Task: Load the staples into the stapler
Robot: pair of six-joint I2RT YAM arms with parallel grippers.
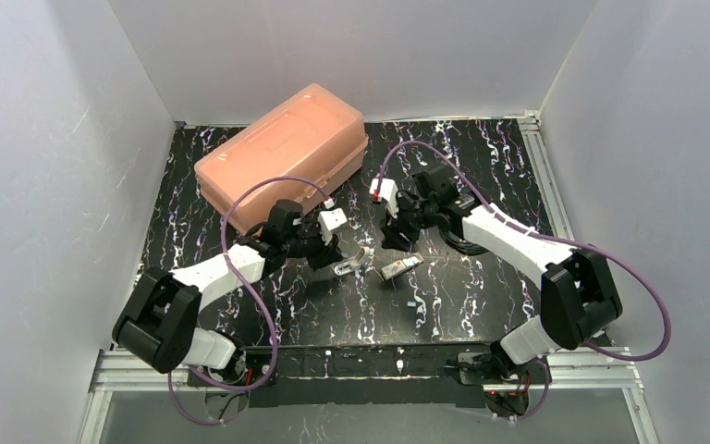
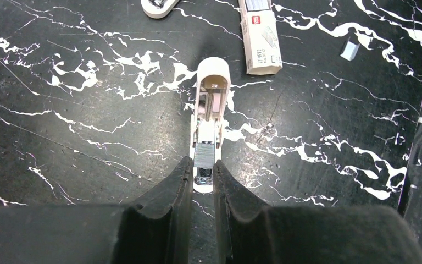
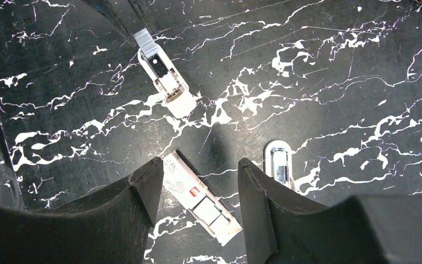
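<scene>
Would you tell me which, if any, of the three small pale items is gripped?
None of them: the left gripper holds a grey strip of staples just over the stapler's open metal channel. The staple box lies loose under the open right gripper; the oval white piece lies untouched.

The top view looks down from above and behind the arms, taking in the whole surface (image 1: 481, 305) (arm bases at its bottom edge). The left wrist view looks steeply down past the left tool (image 2: 202, 165), close to the surface; the right does likewise past the right tool (image 3: 200, 165). Both share the stapler (image 2: 211, 110) and staple box (image 2: 261, 38), from facing sides.
</scene>
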